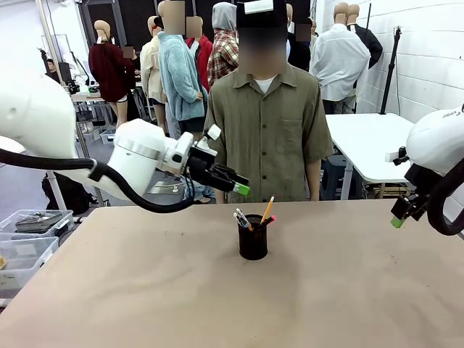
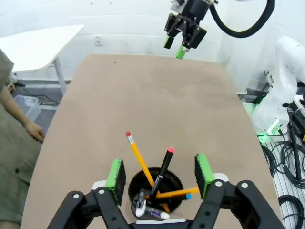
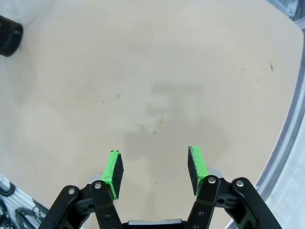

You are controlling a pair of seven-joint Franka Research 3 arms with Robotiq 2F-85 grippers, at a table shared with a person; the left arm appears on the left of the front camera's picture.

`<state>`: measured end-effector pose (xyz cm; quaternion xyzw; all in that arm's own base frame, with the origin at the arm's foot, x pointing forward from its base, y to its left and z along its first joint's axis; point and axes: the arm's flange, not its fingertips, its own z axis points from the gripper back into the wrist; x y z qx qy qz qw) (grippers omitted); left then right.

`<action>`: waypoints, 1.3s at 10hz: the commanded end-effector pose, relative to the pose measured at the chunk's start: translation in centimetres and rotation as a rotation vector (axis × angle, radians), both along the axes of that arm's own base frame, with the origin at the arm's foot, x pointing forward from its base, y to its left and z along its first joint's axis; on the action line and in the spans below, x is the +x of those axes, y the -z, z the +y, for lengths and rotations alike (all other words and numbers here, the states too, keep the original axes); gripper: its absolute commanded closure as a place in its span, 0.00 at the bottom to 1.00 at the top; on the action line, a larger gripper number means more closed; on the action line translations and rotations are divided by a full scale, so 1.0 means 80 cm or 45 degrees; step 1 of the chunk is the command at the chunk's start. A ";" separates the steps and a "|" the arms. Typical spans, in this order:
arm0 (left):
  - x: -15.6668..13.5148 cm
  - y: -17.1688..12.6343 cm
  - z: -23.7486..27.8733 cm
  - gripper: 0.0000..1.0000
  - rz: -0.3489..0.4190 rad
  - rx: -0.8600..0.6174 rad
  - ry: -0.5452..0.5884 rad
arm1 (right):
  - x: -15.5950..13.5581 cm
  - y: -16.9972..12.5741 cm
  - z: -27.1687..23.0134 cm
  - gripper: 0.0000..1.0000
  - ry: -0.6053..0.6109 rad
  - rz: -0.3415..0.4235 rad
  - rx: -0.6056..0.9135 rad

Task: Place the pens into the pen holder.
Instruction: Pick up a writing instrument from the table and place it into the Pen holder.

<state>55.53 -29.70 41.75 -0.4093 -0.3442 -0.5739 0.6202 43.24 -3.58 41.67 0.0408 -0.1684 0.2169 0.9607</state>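
Your left tool [image 2: 159, 175] hangs above the pen holder [image 1: 253, 237] with its green pads spread wide and nothing between them. The holder stands upright near the middle of the counter [image 1: 145, 290], and the pens are inside it: the yellow pencil [image 2: 139, 159] leaning with its red eraser up, the black pen [image 2: 163, 171] with a red end, a second orange stick [image 2: 172, 194] lying across the mouth, and a pale one [image 2: 152, 212] low in the cup. No pen lies on the bare counter in any view, so by my judgement the placing is done and the step in hand is the retreat. Lift the left tool straight up before you swing it aside; the pencil and the black pen stand taller than the rim, and a sideways sweep could catch them and tip the cup. Your right tool [image 3: 155, 172] is spread and empty over bare counter, well apart from the holder; leave it there. The person [image 1: 267, 123] stands at the far edge, hands off the counter.
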 end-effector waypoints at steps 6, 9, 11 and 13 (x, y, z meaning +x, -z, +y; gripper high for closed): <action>-0.059 -0.062 0.148 0.22 0.387 0.674 -0.620 | -0.003 0.005 0.001 0.31 0.006 -0.015 -0.031; -0.072 -0.039 0.185 0.22 0.497 0.926 -0.865 | -0.003 0.005 0.001 0.31 0.006 -0.015 -0.031; -0.080 -0.037 0.203 0.00 0.465 1.011 -1.024 | -0.003 0.005 0.001 0.31 0.006 -0.015 -0.031; -0.083 -0.032 0.211 0.00 0.427 1.026 -1.097 | -0.003 0.005 0.001 0.31 0.006 -0.015 -0.031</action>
